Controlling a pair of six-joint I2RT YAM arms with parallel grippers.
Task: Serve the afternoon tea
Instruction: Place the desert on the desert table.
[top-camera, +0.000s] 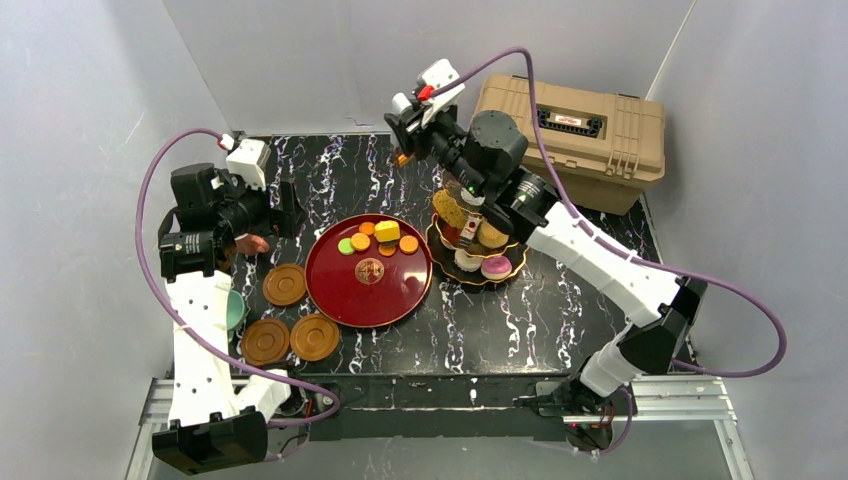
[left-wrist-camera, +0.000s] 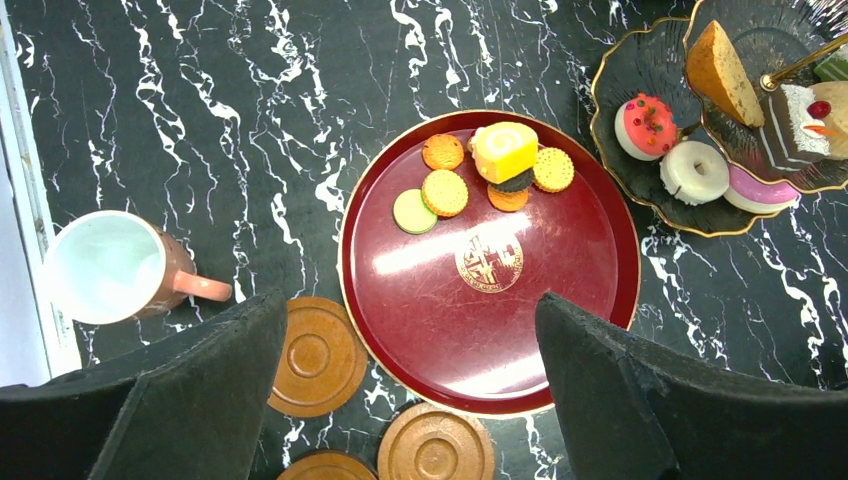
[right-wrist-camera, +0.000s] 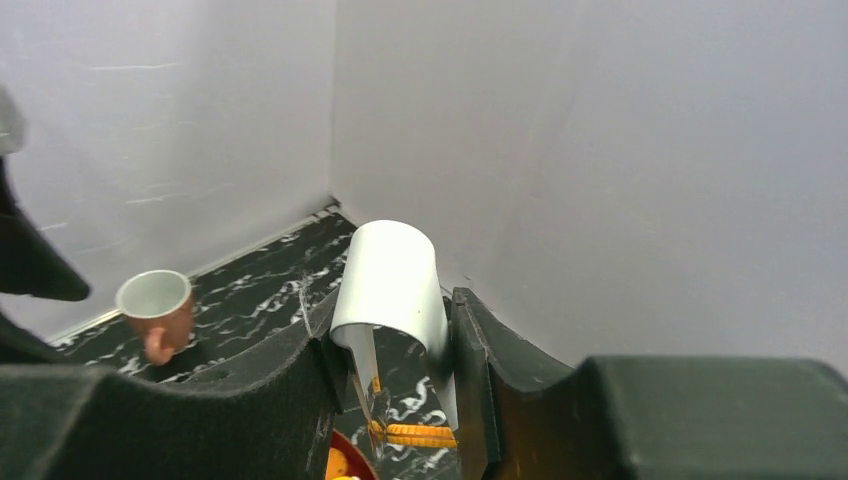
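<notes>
Pinkish cup (left-wrist-camera: 105, 268) stands upright on the desk (left-wrist-camera: 250, 120) at nine o'clock of the red tray (left-wrist-camera: 560, 330), brown saucers (left-wrist-camera: 315, 355) apart at seven. Left gripper (left-wrist-camera: 408, 310) hangs above, jaws wide and empty: I'd straddle the cup's rim, avoiding the handle. Right gripper (right-wrist-camera: 395, 340), at eleven o'clock of the three-tier stand (left-wrist-camera: 615, 100), has jaws clamped on white plastic tongs (right-wrist-camera: 390, 270) pinching a ridged biscuit (right-wrist-camera: 420, 435); hold that squeeze steady

Black white-veined tabletop (left-wrist-camera: 200, 100), upper left of the left wrist view: smooth stone-look surface, slight sheen. Round dark-red tray (left-wrist-camera: 590, 300), centre: glossy lacquer, bright reflections. Round brown saucers (left-wrist-camera: 315, 355), bottom: wood-look, satin. Scalloped dark glass stand (left-wrist-camera: 615, 75), upper right: gold-edged. Tan case (top-camera: 590, 125), top view upper right: matt plastic. Bent tongs (right-wrist-camera: 390, 275), right wrist centre: smooth white plastic.
</notes>
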